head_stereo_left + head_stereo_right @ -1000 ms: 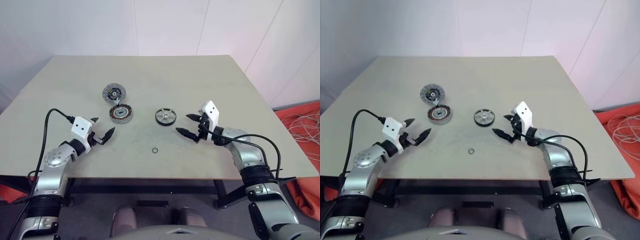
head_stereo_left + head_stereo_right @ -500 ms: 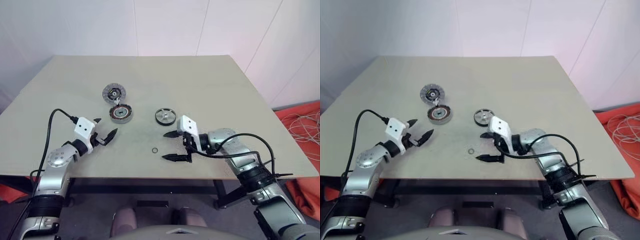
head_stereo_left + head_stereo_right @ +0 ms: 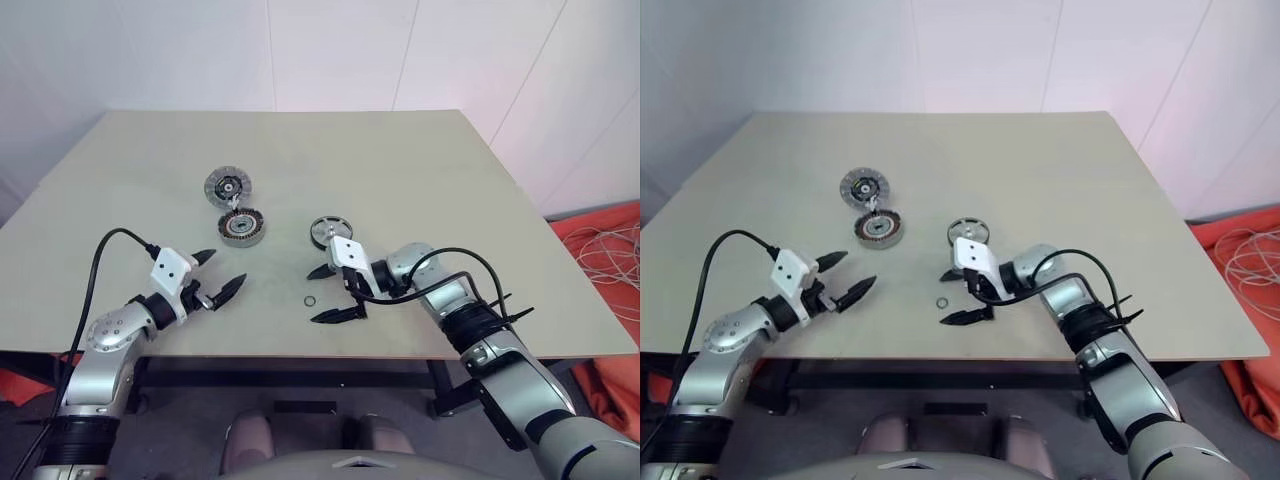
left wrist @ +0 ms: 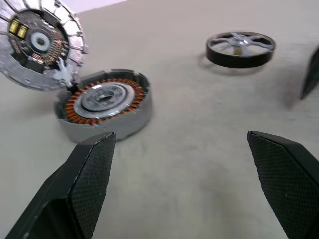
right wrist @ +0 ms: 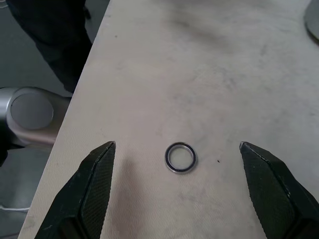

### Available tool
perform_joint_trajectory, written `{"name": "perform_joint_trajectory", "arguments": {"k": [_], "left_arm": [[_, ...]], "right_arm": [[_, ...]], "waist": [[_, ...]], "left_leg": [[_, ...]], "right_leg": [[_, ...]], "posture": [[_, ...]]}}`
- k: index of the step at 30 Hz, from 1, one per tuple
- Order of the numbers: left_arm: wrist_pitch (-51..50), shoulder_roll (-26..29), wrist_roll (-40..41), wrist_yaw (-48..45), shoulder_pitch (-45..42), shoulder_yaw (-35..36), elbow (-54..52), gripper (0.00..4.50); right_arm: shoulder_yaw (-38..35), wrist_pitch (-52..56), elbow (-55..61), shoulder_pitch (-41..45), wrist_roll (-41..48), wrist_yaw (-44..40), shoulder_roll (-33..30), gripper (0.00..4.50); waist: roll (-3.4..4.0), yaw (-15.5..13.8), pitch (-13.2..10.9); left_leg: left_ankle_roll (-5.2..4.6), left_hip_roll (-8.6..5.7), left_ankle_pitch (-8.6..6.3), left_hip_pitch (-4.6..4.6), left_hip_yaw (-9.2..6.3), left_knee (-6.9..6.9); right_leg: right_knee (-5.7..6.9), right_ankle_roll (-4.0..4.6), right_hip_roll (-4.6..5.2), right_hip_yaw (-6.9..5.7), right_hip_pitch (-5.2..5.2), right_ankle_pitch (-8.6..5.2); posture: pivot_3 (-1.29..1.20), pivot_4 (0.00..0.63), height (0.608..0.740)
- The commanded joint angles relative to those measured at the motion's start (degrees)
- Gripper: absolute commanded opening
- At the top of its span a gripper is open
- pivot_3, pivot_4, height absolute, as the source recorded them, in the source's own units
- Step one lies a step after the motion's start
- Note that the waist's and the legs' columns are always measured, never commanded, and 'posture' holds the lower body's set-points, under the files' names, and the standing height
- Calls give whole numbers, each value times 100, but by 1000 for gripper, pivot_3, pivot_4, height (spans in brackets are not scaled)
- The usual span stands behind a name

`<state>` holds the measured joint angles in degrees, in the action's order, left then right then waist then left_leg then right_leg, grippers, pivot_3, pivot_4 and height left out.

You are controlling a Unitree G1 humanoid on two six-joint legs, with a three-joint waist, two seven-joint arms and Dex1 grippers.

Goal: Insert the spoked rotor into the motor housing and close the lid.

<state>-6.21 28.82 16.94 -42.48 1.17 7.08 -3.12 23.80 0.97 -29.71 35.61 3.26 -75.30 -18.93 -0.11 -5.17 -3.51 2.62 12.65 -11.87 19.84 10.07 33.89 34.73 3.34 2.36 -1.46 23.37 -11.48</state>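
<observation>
The spoked rotor (image 3: 328, 231), a silver wheel with a dark rim, lies flat at mid-table. To its left sits the motor housing (image 3: 242, 227), copper windings showing, with the ribbed grey lid (image 3: 228, 186) leaning against its far side. My right gripper (image 3: 320, 295) is open just in front of the rotor, pointing left, its two fingers either side of a small black O-ring (image 5: 180, 157) and not touching it. My left gripper (image 3: 222, 272) is open and empty near the front left, facing the housing (image 4: 102, 102) and rotor (image 4: 240, 47).
The table's front edge (image 3: 300, 354) runs close beneath both grippers. An orange cloth with white cables (image 3: 605, 250) lies on the floor to the right. Bare tabletop stretches behind the parts.
My right gripper swung left and toward the front edge, turning until its fingers flank the O-ring. My left gripper drew slightly toward the front edge and to the right. The parts stayed put.
</observation>
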Motion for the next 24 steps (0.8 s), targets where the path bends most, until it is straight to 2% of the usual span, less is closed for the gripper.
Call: {"name": "perform_joint_trajectory", "arguments": {"k": [1, 7, 10, 19, 20, 24], "left_arm": [[25, 79, 72, 6, -26, 107, -246, 4467], [75, 98, 33, 53, -107, 140, -150, 4467], [84, 117, 27, 46, -173, 149, -94, 4500], [124, 128, 1, 70, -227, 159, -51, 4500], [129, 127, -3, 75, -231, 160, -43, 4500], [158, 125, -28, 98, -243, 162, -9, 4500]], "right_arm": [[-3, -164, -199, 207, -43, -123, 80, 4500], [-20, -404, -582, 223, -250, -24, 214, 4500], [-7, -569, -838, 242, -389, 104, 263, 3848], [-42, -806, -997, 225, -480, 213, 263, 743], [-56, -826, -991, 227, -479, 237, 257, 594], [-178, -864, -765, 181, -397, 306, 161, 595]], "waist": [[0, 0, 0], [0, 22, 0], [0, 77, 0], [-1, 114, 1], [-1, 114, 1], [-1, 113, 1]], "left_leg": [[0, 0, 0, 0, 0, 1], [0, 3, 0, -6, 0, 4], [1, 4, 1, -8, 0, 4], [1, 2, 0, -12, 0, 6], [1, 3, 1, -13, 0, 7], [1, 3, 1, -15, -1, 12]], "right_leg": [[1, 0, 0, 0, 0, 0], [4, -5, -1, 0, -6, -3], [6, -1, -1, 0, -6, -1], [7, 2, 0, 1, -12, 1], [8, 0, 0, 0, -13, 0], [8, -24, 0, 1, -16, -14]], "posture": [[0, 0, 740], [0, 0, 740], [0, 0, 740], [0, 0, 740], [0, 0, 740], [0, 0, 740]]}}
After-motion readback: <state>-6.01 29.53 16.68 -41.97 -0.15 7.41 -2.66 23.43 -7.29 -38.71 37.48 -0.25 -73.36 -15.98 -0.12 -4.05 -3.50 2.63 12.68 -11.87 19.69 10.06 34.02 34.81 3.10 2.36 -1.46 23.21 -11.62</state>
